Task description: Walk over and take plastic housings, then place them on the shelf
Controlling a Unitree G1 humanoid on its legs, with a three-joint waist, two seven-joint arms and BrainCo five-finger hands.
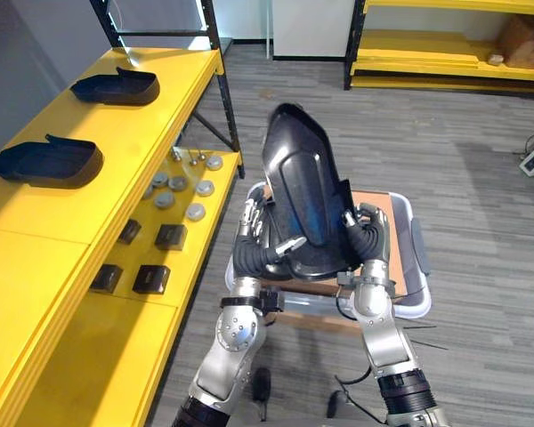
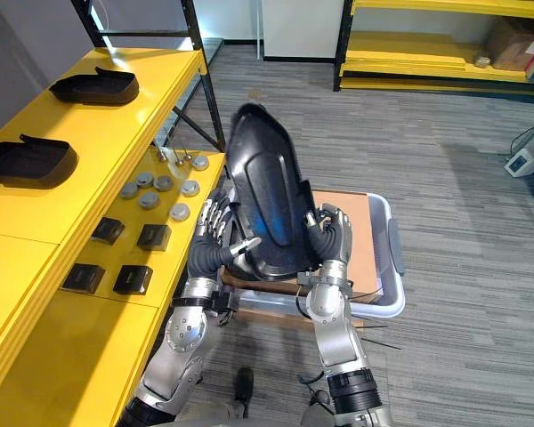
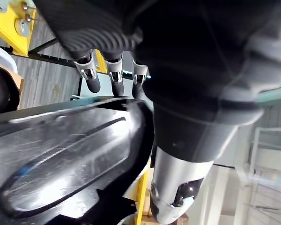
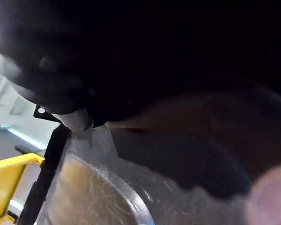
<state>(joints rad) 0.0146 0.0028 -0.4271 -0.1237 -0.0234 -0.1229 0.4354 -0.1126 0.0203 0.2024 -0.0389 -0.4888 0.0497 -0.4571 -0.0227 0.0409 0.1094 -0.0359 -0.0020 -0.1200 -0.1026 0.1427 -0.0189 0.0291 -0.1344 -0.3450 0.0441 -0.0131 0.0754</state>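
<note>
You have the plastic housing held up between both hands. It is a long, glossy black shell with a rounded top end, a raised panel outline on its face and a bluish reflection near the middle. It stands almost upright, a little tilted, with its lower end between the palms. The left hand grips one lower edge, with the thumb lying across the front face and the fingers held out nearly straight beside the rim. The right hand clamps the opposite edge, its fingers hooked over the rim.

Directly under the fingers sits a grey tote with a brown cardboard sheet in it. Out past the left fingers runs the yellow shelf, and its near edge is close to that hand. On its upper board two more housings lie apart, with bare board around them. The lower board carries round grey discs and small black boxes. Out past the right fingers you have open grey floor.
</note>
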